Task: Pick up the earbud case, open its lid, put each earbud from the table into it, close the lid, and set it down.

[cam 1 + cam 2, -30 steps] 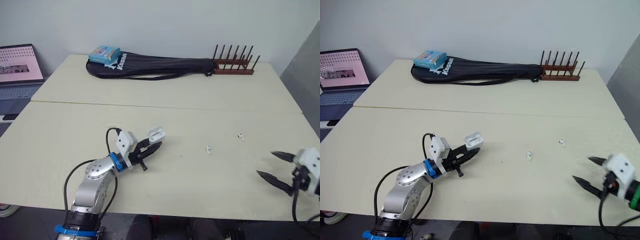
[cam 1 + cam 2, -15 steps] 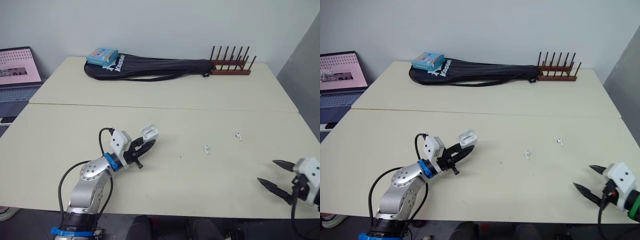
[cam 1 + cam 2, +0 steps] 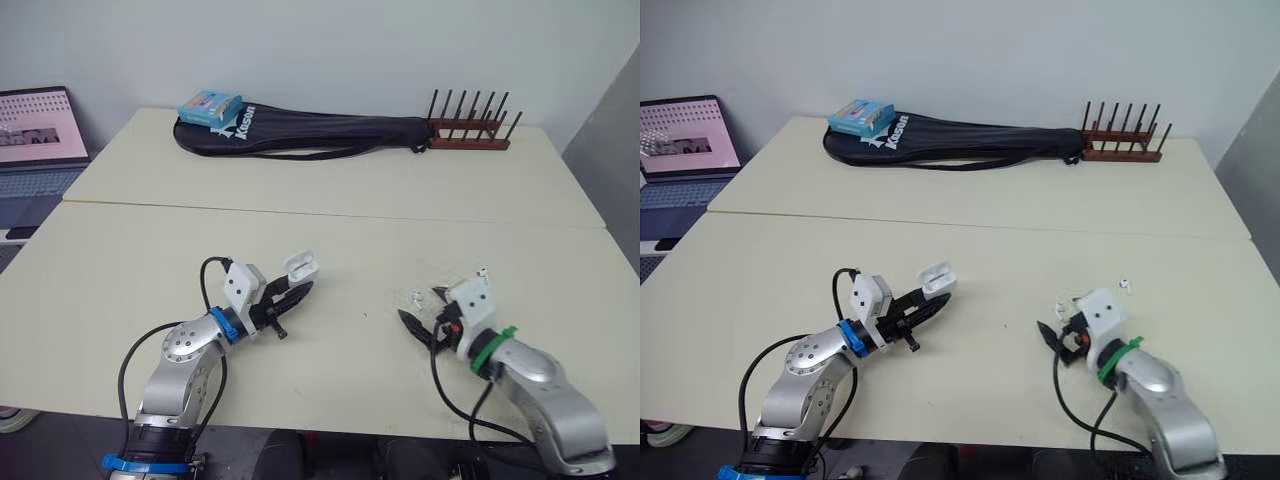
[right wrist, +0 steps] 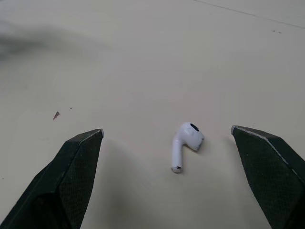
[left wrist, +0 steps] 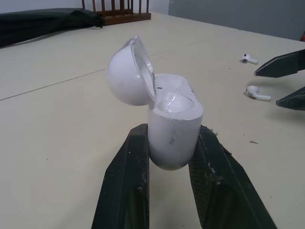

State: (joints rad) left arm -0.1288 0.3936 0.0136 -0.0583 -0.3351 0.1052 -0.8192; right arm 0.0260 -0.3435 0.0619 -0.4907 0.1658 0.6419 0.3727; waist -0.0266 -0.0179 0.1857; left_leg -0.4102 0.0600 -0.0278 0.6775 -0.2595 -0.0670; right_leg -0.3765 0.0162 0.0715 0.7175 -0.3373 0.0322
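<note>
Left gripper (image 3: 300, 290): clamped on the lower body of the white earbud case (image 5: 174, 129), one black finger against each side. Case held upright over the front-left part of the beige table (image 3: 330, 230). Lid (image 5: 128, 71) swung open and tilted back on its hinge, with the inner wells exposed.

Right gripper (image 3: 419, 304): fingers spread wide, low over the table at front right, tips pointing toward the centre. Positioned on either side of one white earbud (image 4: 187, 141), with a clear gap between it and each finger (image 4: 76, 162). Earbud flat on the table surface, stem pointing back toward the gripper.

Second white earbud (image 3: 482, 271): on the table, just beyond the right gripper and further right, apart from the first earbud and from both fingers.

Earbud case and nearer earbud: well apart, separated by bare tabletop.

Rear of the table: a long black racket bag (image 3: 320, 132) lying crosswise, a blue box (image 3: 209, 105) resting on its left end, and a brown wooden peg rack (image 3: 470, 135) touching its right end. Off the table's left edge: an open laptop (image 3: 35, 130) with a lit screen.
</note>
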